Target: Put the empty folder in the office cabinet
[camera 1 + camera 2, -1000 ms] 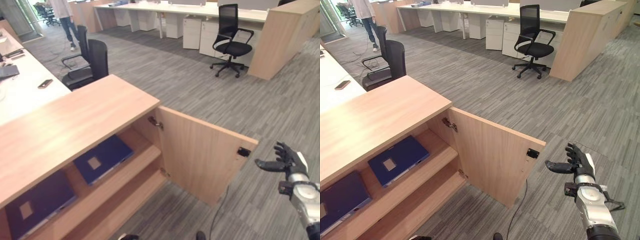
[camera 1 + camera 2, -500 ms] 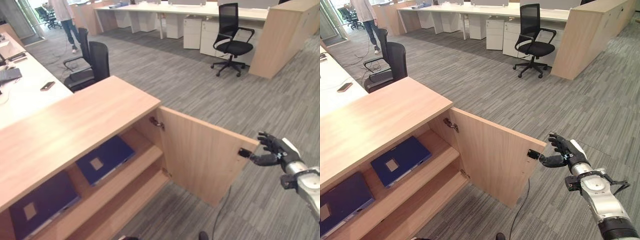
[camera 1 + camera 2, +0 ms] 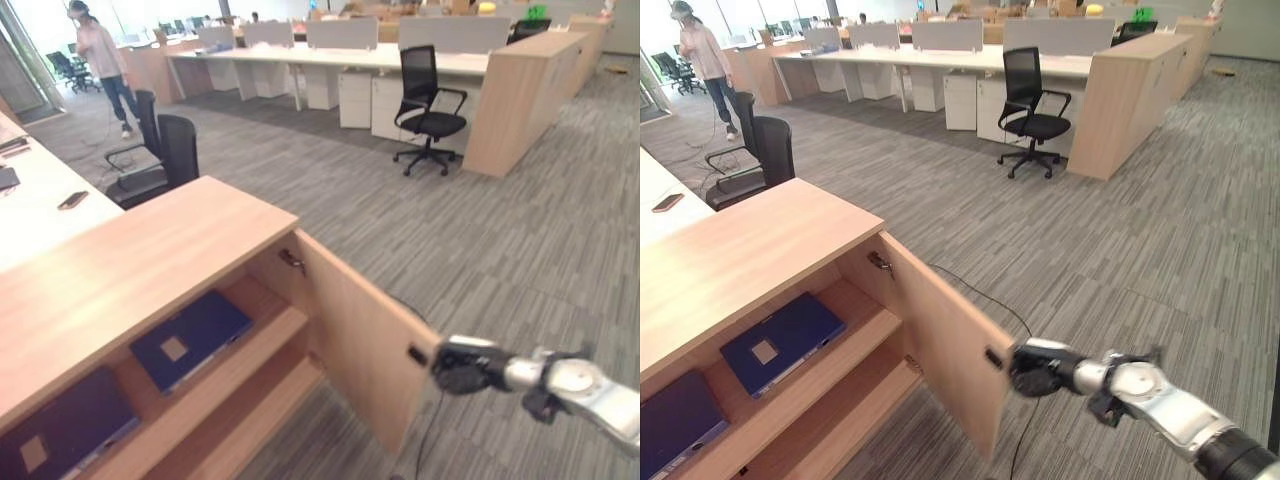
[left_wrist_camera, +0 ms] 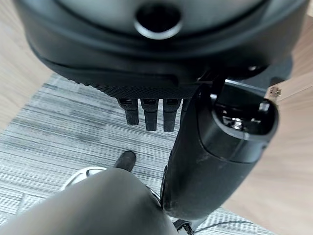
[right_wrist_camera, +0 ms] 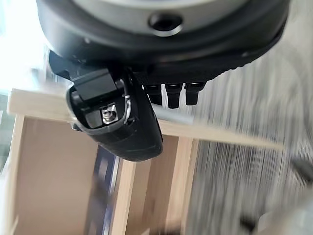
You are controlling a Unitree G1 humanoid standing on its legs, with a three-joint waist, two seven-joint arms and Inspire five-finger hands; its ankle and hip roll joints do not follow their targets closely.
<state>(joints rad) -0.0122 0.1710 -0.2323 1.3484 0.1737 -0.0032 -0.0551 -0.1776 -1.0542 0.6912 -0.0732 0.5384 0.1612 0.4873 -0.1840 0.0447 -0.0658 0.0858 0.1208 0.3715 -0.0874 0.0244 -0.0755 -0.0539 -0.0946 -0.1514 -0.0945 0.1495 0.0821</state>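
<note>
A low wooden office cabinet (image 3: 740,262) stands at my left with its door (image 3: 940,340) partly swung out. Two dark blue folders lie flat on its upper shelf: one folder (image 3: 780,340) near the door side and a second folder (image 3: 670,420) at the far left. My right hand (image 3: 1035,368) is against the door's free edge beside the small black latch, fingers straight. The right wrist view looks past that hand (image 5: 122,122) at the door's edge (image 5: 220,137) and a blue folder (image 5: 102,196) inside. My left hand (image 4: 151,112) hangs over the carpet, fingers relaxed and holding nothing.
Grey striped carpet (image 3: 1120,260) spreads to the right of the cabinet. A black office chair (image 3: 1032,100) stands by a wooden partition (image 3: 1120,90) at the back. Another chair (image 3: 760,150) sits behind the cabinet. A person (image 3: 700,50) stands far back left by long white desks.
My right hand has moved left from open floor onto the door's free edge, and the door has swung partway toward the cabinet. The camera has also shifted.
</note>
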